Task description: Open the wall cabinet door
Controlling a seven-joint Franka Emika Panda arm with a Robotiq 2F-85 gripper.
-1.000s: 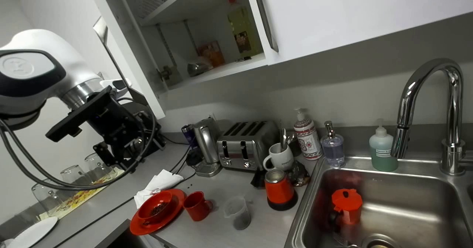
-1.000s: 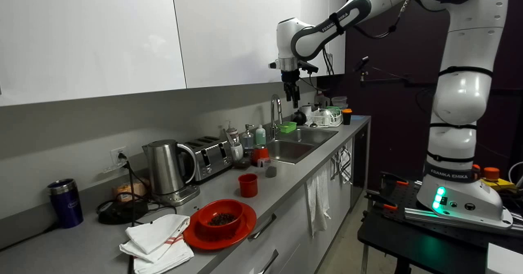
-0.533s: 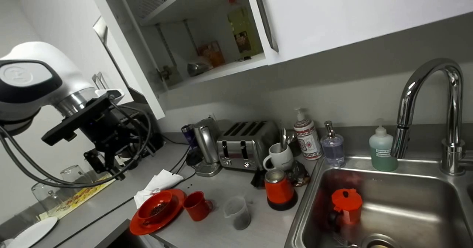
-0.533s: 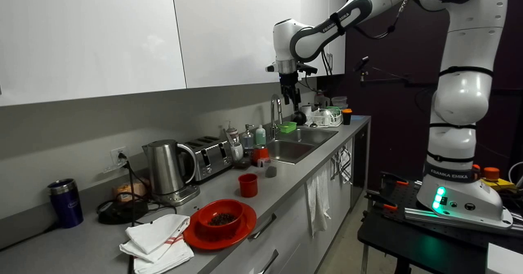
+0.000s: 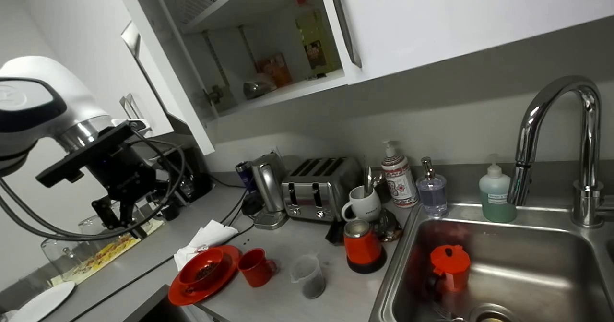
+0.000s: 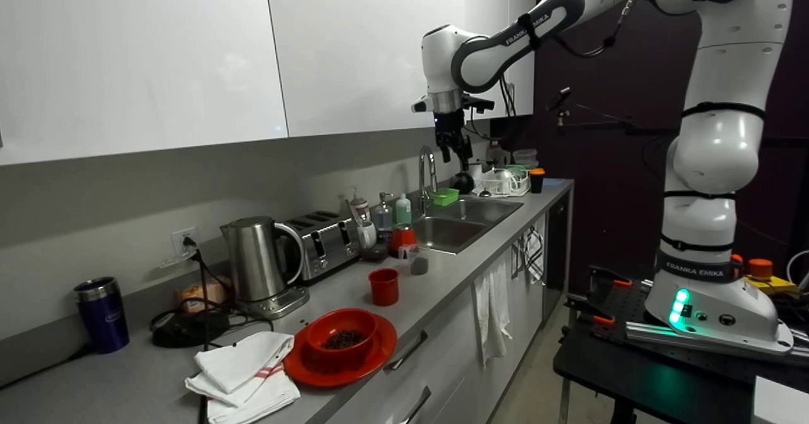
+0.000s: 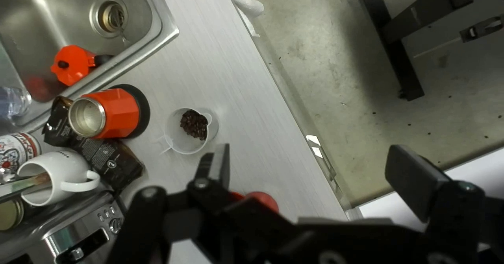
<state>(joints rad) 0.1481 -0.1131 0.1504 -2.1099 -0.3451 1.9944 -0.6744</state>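
Observation:
The white wall cabinet door [image 5: 158, 48] stands swung open at the left of the shelves [image 5: 225, 5], seen almost edge-on in an exterior view. A grey bar [image 5: 132, 39] beside it looks like its handle. My gripper [image 5: 125, 231] hangs apart from the door, lower and to its left there. In an exterior view the gripper [image 6: 456, 162] points down in front of the white cabinet panels [image 6: 373, 51]; I cannot tell which panel is the open door. In the wrist view the gripper [image 7: 311, 167] has its fingers wide apart with nothing between; the door handle does not show.
A matching white door [image 5: 455, 15] with a handle [image 5: 345, 24] on its left edge is shut at the right. On the counter below stand a toaster [image 5: 307, 202], red mug [image 5: 256, 267], red plate [image 5: 230, 283] and clear measuring cup [image 5: 312, 281]. The tap [image 5: 590, 130] rises by the sink.
My gripper has moved left and down in an exterior view, away from the open door. The door and the things on the counter have not moved.

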